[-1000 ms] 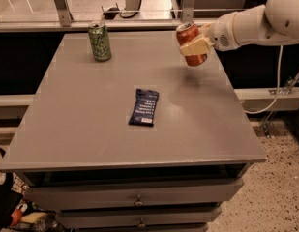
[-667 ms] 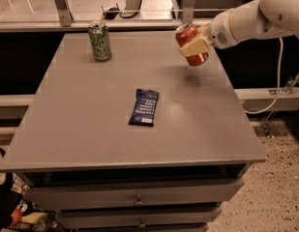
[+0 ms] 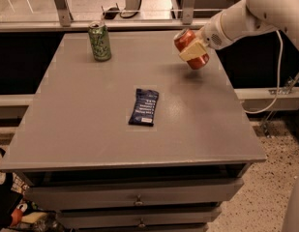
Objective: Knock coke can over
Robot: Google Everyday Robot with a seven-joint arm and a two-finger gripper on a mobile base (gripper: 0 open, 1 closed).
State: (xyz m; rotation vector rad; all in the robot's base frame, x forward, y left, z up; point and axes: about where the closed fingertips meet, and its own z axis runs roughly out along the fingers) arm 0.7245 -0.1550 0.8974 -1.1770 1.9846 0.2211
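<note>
The coke can (image 3: 184, 39) is red with a silver top. It is tilted, with its top leaning left, just above the back right part of the grey table (image 3: 81, 129). My gripper (image 3: 193, 52) reaches in from the right on a white arm and is shut on the can; a cream finger pad (image 3: 191, 51) crosses its middle. The can casts a soft shadow on the table below it.
A green patterned can (image 3: 99, 41) stands upright at the table's back left. A dark blue snack packet (image 3: 144, 107) lies flat near the middle. Drawers (image 3: 139, 197) sit under the table's front edge. A metal rail runs behind the table, and a white cable hangs at right.
The can stays tilted in the gripper at almost the same spot. The white arm behind it has shifted slightly up and left.
</note>
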